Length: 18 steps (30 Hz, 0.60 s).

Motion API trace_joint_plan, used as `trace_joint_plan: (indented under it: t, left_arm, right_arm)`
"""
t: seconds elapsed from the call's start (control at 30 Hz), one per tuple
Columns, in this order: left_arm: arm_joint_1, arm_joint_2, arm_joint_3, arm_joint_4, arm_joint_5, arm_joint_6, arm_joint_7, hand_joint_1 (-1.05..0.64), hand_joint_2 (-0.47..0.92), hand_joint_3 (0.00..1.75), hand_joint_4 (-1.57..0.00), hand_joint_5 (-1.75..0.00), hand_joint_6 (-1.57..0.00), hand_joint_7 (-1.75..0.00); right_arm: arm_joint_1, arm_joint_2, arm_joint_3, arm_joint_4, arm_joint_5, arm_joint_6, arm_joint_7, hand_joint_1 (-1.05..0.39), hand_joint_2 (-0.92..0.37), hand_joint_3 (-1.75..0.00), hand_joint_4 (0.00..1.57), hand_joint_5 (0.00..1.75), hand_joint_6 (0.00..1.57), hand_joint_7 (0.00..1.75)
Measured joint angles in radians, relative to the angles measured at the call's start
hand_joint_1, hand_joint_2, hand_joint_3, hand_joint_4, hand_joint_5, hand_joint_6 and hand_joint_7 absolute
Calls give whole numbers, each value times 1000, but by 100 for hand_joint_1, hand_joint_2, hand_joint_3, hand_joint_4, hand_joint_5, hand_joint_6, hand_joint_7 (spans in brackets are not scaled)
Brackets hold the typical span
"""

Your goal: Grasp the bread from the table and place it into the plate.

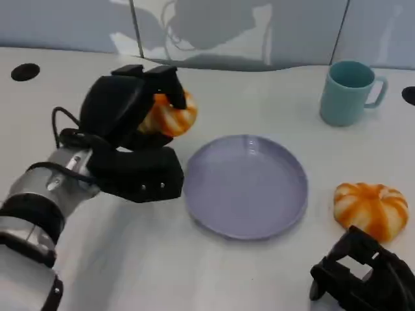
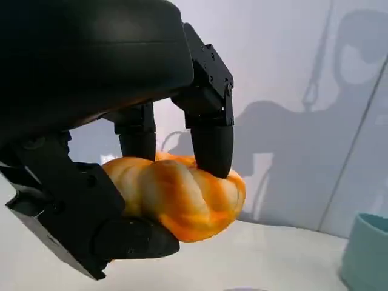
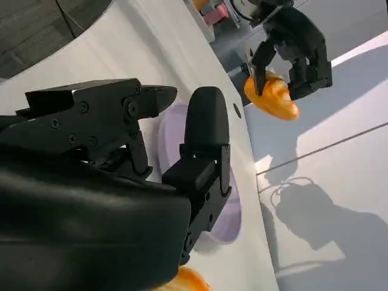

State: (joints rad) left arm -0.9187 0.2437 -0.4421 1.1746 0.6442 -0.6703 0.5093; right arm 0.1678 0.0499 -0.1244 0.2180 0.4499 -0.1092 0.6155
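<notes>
My left hand (image 1: pixel 130 129) holds an orange-and-white striped bread roll (image 1: pixel 170 115) above the table, just left of the lavender plate (image 1: pixel 245 185). In the left wrist view the fingers (image 2: pixel 209 133) press on the roll (image 2: pixel 182 194) from above and the thumb supports it from below. The right wrist view shows the same held roll (image 3: pixel 273 97) in the left hand (image 3: pixel 294 45) beyond the plate (image 3: pixel 167 139). A second striped roll (image 1: pixel 371 208) lies on the table right of the plate. My right hand (image 1: pixel 363 275) rests low near it, holding nothing, fingers apart.
A teal mug (image 1: pixel 349 91) stands at the back right, its rim also seen in the left wrist view (image 2: pixel 367 254). Black round holes in the white table (image 1: pixel 194 272) sit at the far left (image 1: pixel 24 71) and far right (image 1: pixel 409 94). A grey wall panel runs behind.
</notes>
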Motion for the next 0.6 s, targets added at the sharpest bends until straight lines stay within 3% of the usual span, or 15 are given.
trace_joint_plan:
  t: [0.2,0.33,0.6]
  left_arm:
    - [-35,-36,-28,-7,22,-11,0,-13,44,116,-80,-175,-69,-175]
    - [-50,-59,-36,-12,28,-20,-19,-17,47,119,-93,-175,-71,-175]
    - [-59,-98,-41,-12,32,-45,-62,-18,47,121,-94,-175,-71,-175]
  right_arm:
    - [-3,1,1,2,-5,0,-5,-67,-92,-9,75,158,67,141]
    - [-1,1,0,4,-5,-1,-5,-67,-92,-10,75,158,66,141]
    - [-1,5,3,4,-5,-6,-5,-67,-92,-10,74,159,66,142]
